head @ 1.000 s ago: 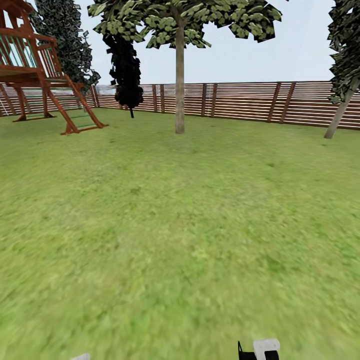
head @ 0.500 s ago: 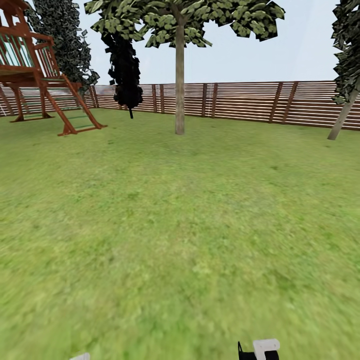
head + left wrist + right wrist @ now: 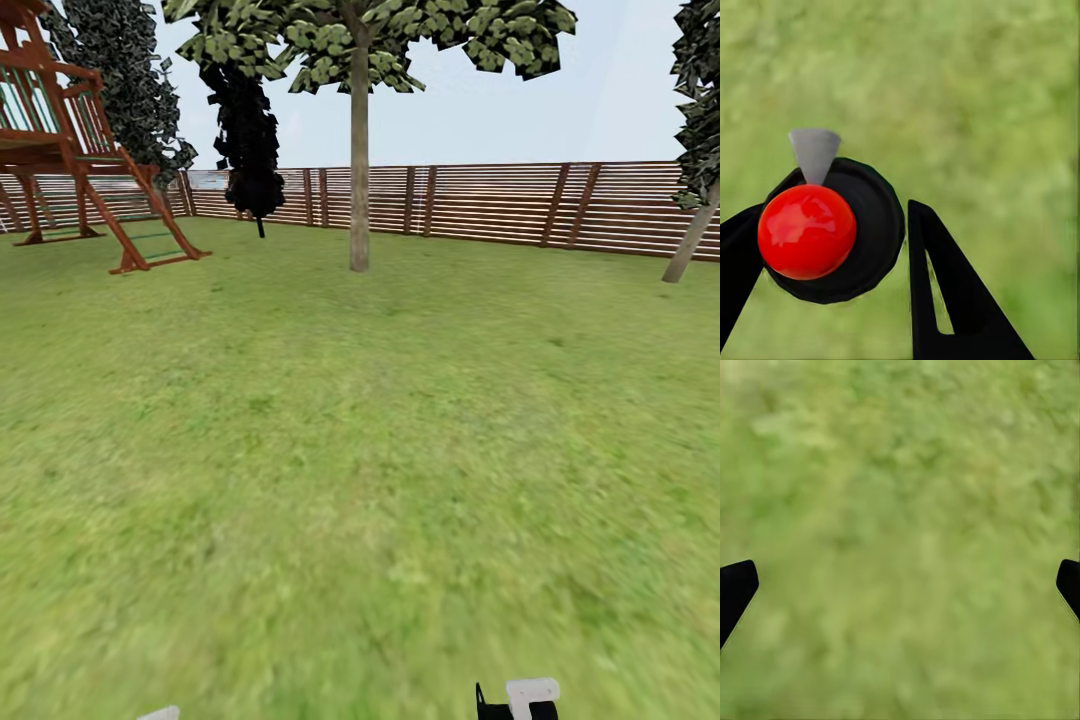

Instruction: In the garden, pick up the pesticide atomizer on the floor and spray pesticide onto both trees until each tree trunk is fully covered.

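A small dark, round-bodied spray bottle with a red ball-shaped cap and a light grey nozzle tip (image 3: pixel 829 232) is seen end-on in the left wrist view, set between the two black fingers (image 3: pixel 945 292) of the left gripper (image 3: pixel 832 277); one finger lies against its side, while at the other a thin gap may remain, so a firm clamp cannot be confirmed. The right gripper (image 3: pixel 900 585) is spread wide, its black fingertips (image 3: pixel 735 589) at opposite edges of the right wrist view, with nothing between them but blurred green grass (image 3: pixel 900 510). In the head view, a tall tree with a straight pale grey-tan trunk (image 3: pixel 359 160) and a leafy green crown is rooted in the bright green lawn (image 3: pixel 360 450), well ahead, near the red-brown horizontal-slat wooden fence (image 3: pixel 480 205). A second pale, leaning trunk (image 3: pixel 690 245) is seen at the lawn's far right edge. A narrow black cypress-like tree (image 3: pixel 250 140) and a red-brown wooden play tower with a ladder (image 3: pixel 90 170) are placed at the far left corner
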Motion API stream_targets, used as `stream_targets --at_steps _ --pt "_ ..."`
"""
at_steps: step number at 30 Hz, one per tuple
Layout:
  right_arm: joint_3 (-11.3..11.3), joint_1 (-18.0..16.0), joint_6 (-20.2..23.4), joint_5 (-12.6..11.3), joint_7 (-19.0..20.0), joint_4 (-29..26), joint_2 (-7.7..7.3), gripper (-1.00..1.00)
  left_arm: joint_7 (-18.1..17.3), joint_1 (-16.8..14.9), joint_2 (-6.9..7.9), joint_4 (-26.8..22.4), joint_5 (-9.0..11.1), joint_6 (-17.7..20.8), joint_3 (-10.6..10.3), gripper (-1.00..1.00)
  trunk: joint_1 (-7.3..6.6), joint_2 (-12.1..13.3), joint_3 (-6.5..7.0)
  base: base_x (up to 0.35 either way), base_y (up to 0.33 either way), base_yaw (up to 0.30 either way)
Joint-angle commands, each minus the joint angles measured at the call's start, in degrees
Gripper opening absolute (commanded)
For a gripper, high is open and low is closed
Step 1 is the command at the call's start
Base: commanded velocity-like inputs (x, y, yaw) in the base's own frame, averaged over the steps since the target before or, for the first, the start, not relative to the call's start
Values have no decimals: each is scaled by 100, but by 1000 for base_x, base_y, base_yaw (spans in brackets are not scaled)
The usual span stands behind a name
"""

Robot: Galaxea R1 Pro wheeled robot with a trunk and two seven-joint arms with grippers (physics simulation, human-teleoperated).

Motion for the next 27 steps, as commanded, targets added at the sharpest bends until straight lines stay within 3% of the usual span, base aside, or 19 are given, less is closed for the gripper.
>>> stream_targets --at_steps 1,27 --pt "43 -3 1 31 -59 4 0 100 46 0 4 -4 5 -11 -48 -100 3 -2 -5 339 0 0" --pt "39 -5 -20 -30 -73 -301 -26 100 52 -1 -4 -4 3 -11 -51 -100 3 -2 -5 339 0 0"
